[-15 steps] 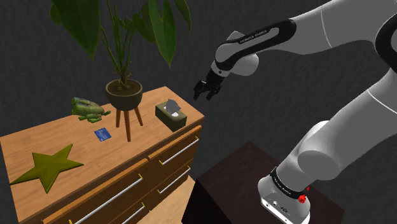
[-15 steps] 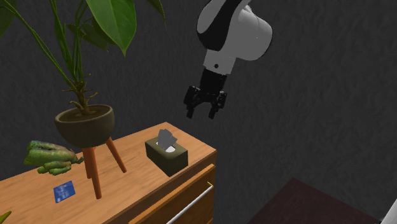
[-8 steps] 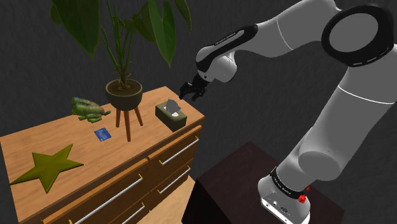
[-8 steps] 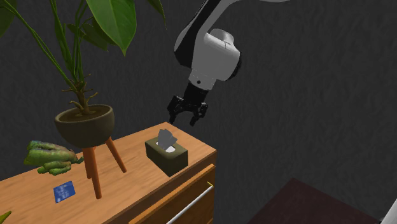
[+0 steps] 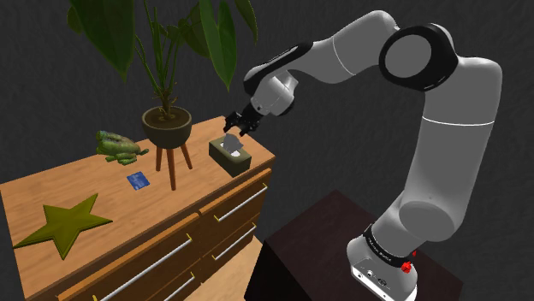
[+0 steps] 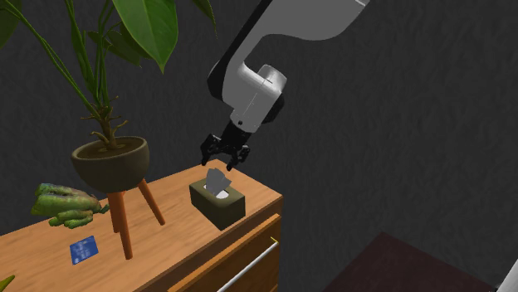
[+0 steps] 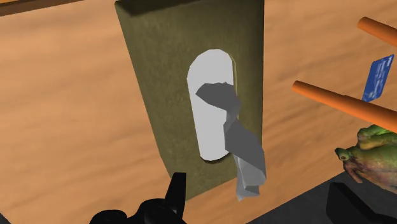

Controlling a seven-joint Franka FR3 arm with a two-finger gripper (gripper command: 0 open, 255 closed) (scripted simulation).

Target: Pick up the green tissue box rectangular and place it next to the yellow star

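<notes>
- A flat yellow-olive star [image 5: 60, 224] lies near the shoulder view's left end of the wooden dresser's surface [image 5: 201, 174], well apart from the tissue box.
- A green frog figure [image 5: 118, 147] sits further back, toward the wall.
- A small blue card [image 5: 137, 180] lies flat just in front of the frog, between the star and the plant's legs.
- A dark pot [image 5: 166, 126] with a tall leafy plant stands on three orange legs [image 5: 174, 167]. The pot and the card sit between the star and the box.
- The olive-green tissue box [image 5: 231, 156] rests on the surface near its right corner. A grey tissue [image 7: 245, 149] sticks out of its pale oval slot.
- The black claw [image 6: 222, 160] hangs just above that tissue with its fingers spread, gripping nothing. The leaves overhang to its left.
- The white arm [image 5: 436, 128] arches over from the dark box stand [image 5: 325, 231] at lower right.
</notes>
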